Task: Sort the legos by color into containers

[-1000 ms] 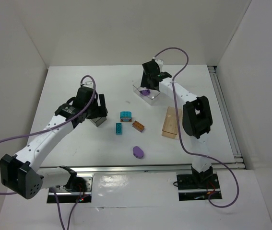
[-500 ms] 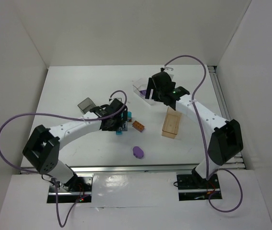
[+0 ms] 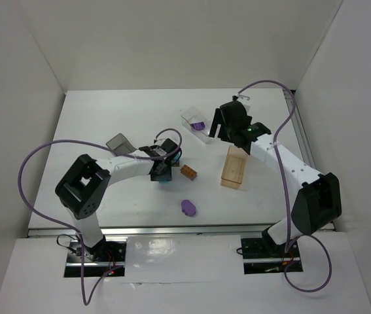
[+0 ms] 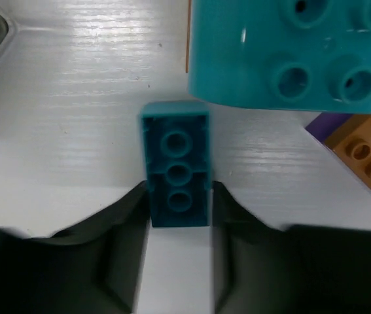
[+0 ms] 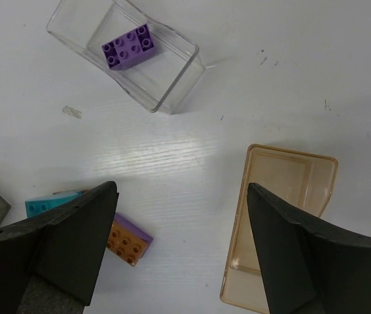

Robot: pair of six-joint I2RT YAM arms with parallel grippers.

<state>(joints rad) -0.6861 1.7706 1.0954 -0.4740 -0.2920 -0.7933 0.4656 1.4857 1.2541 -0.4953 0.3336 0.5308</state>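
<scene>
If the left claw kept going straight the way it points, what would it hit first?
The left gripper pinches the small teal brick between its fingers; straight beyond that, the table top looks next, though depth is unclear.

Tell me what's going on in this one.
Two robot arms are sorting toy bricks into boxes by colour. The left gripper has its fingers on either side of a small teal brick on the table; whether it grips yet is unclear. The right gripper hangs open and empty between the clear box, which holds a purple brick, and the tan box. An orange brick, a bigger teal brick and a purple oval lie loose.
</scene>
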